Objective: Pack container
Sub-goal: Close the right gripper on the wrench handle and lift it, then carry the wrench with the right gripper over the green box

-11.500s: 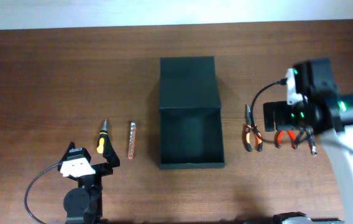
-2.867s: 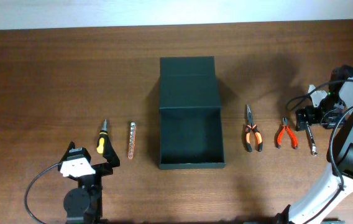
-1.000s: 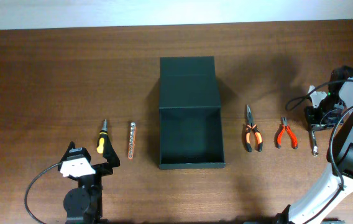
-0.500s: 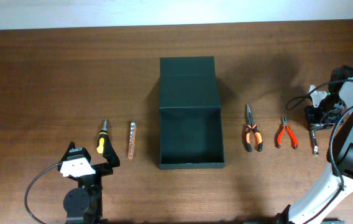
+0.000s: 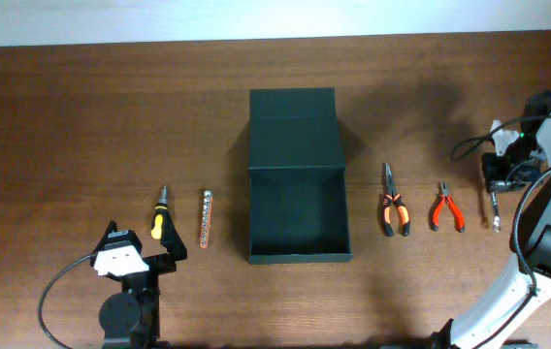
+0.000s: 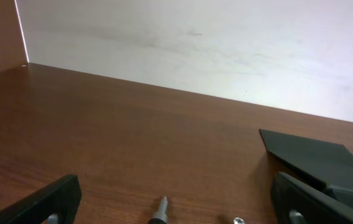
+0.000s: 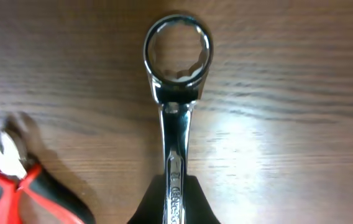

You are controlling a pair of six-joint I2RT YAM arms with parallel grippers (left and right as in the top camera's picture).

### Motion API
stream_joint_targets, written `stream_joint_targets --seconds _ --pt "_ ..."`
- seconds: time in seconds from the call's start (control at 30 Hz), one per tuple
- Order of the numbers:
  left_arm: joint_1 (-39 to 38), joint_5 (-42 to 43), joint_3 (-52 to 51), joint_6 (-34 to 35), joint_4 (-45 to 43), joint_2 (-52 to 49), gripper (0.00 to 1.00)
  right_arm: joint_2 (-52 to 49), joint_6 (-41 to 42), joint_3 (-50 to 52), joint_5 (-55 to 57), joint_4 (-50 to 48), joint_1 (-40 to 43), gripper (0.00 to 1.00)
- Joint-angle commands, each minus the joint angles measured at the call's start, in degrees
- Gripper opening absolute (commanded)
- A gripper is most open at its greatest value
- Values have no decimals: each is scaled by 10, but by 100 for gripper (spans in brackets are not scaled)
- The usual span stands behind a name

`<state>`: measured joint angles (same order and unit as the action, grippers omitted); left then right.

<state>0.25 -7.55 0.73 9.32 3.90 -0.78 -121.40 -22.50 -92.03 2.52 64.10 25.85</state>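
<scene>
The right pincer point(image 5: 498, 177) has shifted toward the far edge, clamped on the wrench point(image 7: 175, 118); the left pincer point(image 6: 176, 208) gapes wide above the surface point(image 5: 81, 116).

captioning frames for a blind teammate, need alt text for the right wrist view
The right gripper is shut on the shaft of a shiny metal wrench, whose ring end points to the top of the frame against the brown wooden table. Red-handled pliers lie at lower left.
</scene>
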Motion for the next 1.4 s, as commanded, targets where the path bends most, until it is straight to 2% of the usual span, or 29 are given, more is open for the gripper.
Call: stream_joint_targets --seconds 0.0,0.4,0.53,0.67,0.77,1.1,1.17,1.37 --pt "3 2 -2 3 0 5 99 -8 10 -63 -8 17 -15 4" --pt "3 2 -2 3 0 5 99 -8 76 -373 -10 174 -138 4" --pt "3 2 -2 3 0 5 99 -8 153 -441 -10 223 -211 4" --pt "3 2 -2 3 0 5 99 -8 191 -447 -13 278 -275 4" --pt "3 2 -2 3 0 5 99 -8 189 -447 -41 297 -324 4" --pt "3 2 -2 3 0 5 99 -8 139 -445 -40 321 -483 4" --pt "3 2 -2 3 0 5 99 -8 111 -442 -40 332 -507 4" --pt "3 2 -2 3 1 5 99 -8 107 -439 -67 332 -553 4"
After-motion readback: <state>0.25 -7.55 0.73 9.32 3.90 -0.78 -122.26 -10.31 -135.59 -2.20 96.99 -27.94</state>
